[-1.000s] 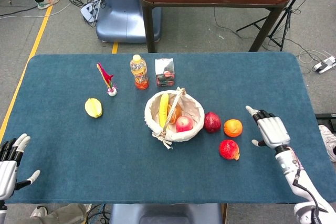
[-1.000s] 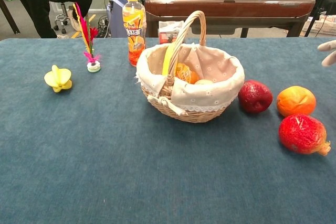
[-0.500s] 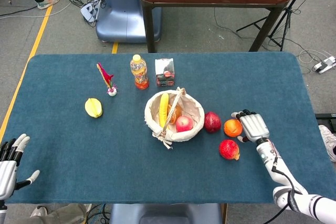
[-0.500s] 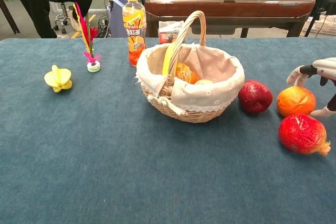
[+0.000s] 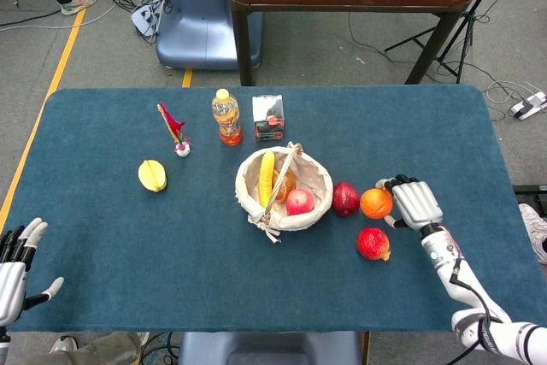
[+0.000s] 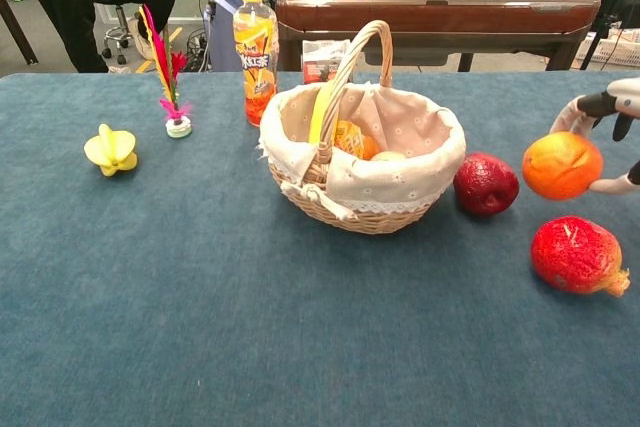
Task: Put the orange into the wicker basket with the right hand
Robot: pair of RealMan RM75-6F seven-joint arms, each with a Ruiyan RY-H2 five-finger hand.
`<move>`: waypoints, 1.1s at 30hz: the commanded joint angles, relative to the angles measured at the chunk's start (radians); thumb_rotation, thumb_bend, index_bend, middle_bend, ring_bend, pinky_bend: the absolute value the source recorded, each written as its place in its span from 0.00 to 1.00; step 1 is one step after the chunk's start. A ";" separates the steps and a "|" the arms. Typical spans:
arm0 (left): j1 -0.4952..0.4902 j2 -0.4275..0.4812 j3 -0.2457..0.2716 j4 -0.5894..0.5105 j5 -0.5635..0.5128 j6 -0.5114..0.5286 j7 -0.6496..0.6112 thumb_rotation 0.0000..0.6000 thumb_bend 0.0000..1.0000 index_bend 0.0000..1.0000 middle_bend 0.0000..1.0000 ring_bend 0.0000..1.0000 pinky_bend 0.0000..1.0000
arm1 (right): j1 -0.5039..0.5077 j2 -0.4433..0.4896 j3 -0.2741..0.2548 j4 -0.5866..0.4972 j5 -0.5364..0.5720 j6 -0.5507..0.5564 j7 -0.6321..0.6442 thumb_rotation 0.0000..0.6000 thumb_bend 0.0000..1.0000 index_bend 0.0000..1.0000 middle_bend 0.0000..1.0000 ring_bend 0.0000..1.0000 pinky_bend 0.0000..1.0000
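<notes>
gripping orange [image 6: 561, 165], right hand [image 5: 413, 203], beside wicker basket [image 6: 400, 215]

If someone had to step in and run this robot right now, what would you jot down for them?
Right hand: holds the orange, lifted just off the table, right of the dark red fruit.
Left hand: open, holding nothing, at the table's near left edge.
Wicker basket: mid-table, already holding a banana and other fruit.
Done: orange grasped.
Left: carry it over the basket and let go.
</notes>
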 commanded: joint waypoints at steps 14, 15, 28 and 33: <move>0.003 0.004 0.001 -0.009 0.006 0.008 0.004 1.00 0.22 0.07 0.00 0.00 0.00 | 0.121 0.062 0.099 -0.285 0.073 0.007 -0.066 1.00 0.29 0.32 0.31 0.22 0.35; 0.004 0.004 0.001 -0.009 0.005 0.010 0.004 1.00 0.22 0.07 0.00 0.00 0.00 | 0.130 0.054 0.098 -0.288 0.087 0.004 -0.082 1.00 0.29 0.28 0.29 0.22 0.35; 0.010 0.005 0.002 0.003 -0.001 0.010 -0.010 1.00 0.22 0.07 0.00 0.00 0.00 | 0.139 0.040 0.061 -0.301 0.095 0.064 -0.122 1.00 0.29 0.00 0.16 0.19 0.35; 0.009 0.002 0.000 0.008 0.000 0.009 -0.017 1.00 0.22 0.07 0.00 0.00 0.00 | 0.044 0.105 0.004 -0.316 0.005 0.183 -0.096 1.00 0.29 0.00 0.16 0.19 0.35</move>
